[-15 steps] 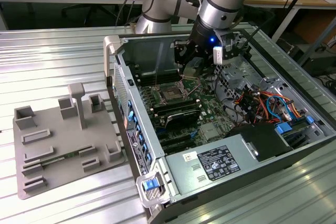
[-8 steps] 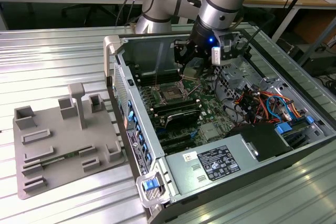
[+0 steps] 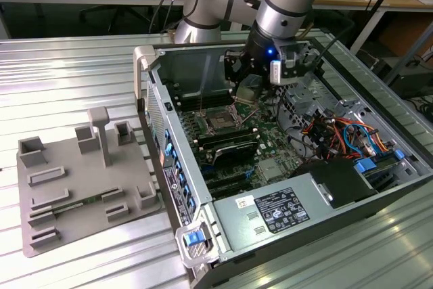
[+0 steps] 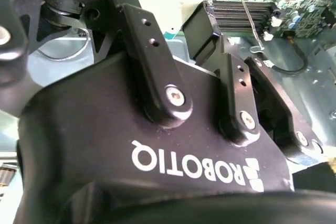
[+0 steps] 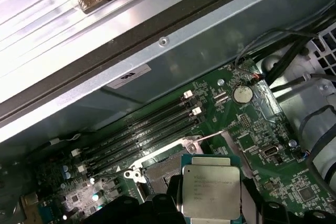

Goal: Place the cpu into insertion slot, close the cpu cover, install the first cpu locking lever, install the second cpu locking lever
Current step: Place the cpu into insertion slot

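The chip (image 5: 212, 192) is pinched by the claw (image 3: 248, 91) above the socket (image 3: 222, 122), exterior view centre; damage is risked by skewed seating.

The cpu (image 5: 212, 191) is topped with dull, matt silver-grey metal. The tool (image 3: 249, 91) is cased in smooth, glossy black. The bench (image 3: 67, 72) is made of ribbed, brushed metal; the fixture plate (image 3: 74, 167) is formed in matt grey plastic.

The cpu (image 5: 211, 191) hides much of the socket (image 5: 157, 169) under it; fingers (image 5: 265, 211) of the end effector (image 5: 210, 214) cover its side edges.
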Controlling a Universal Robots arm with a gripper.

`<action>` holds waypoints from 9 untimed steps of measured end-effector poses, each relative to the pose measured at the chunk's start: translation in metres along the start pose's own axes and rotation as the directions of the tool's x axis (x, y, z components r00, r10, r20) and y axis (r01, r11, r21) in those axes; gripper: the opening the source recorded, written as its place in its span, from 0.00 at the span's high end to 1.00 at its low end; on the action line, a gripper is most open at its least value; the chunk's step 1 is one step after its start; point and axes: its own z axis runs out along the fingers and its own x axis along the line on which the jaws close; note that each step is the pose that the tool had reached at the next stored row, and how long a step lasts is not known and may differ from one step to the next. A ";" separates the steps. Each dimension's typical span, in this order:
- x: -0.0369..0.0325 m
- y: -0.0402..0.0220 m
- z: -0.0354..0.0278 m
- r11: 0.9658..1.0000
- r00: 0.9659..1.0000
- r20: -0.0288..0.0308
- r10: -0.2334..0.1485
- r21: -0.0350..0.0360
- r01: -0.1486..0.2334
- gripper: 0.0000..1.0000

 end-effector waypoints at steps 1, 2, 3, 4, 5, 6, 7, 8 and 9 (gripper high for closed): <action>0.0000 0.0000 0.0001 1.000 1.000 0.001 0.010 0.000 -0.010 0.45; 0.0000 0.0000 0.0003 1.000 1.000 0.002 0.024 0.000 -0.024 0.45; 0.0000 0.0000 0.0004 0.999 0.999 0.003 0.032 0.000 -0.032 0.45; 0.0000 0.0000 0.0005 0.999 0.999 0.004 0.041 0.000 -0.041 0.45; 0.0000 -0.0001 0.0007 0.999 0.998 0.005 0.055 0.000 -0.055 0.45; 0.0000 -0.0001 0.0010 0.998 0.998 0.006 0.068 0.000 -0.068 0.45; 0.0000 -0.0001 0.0011 0.997 0.997 0.007 0.076 0.000 -0.076 0.45; 0.0000 -0.0001 0.0012 0.996 0.996 0.008 0.084 0.000 -0.084 0.45; 0.0000 -0.0001 0.0014 0.995 0.995 0.009 0.097 0.000 -0.097 0.45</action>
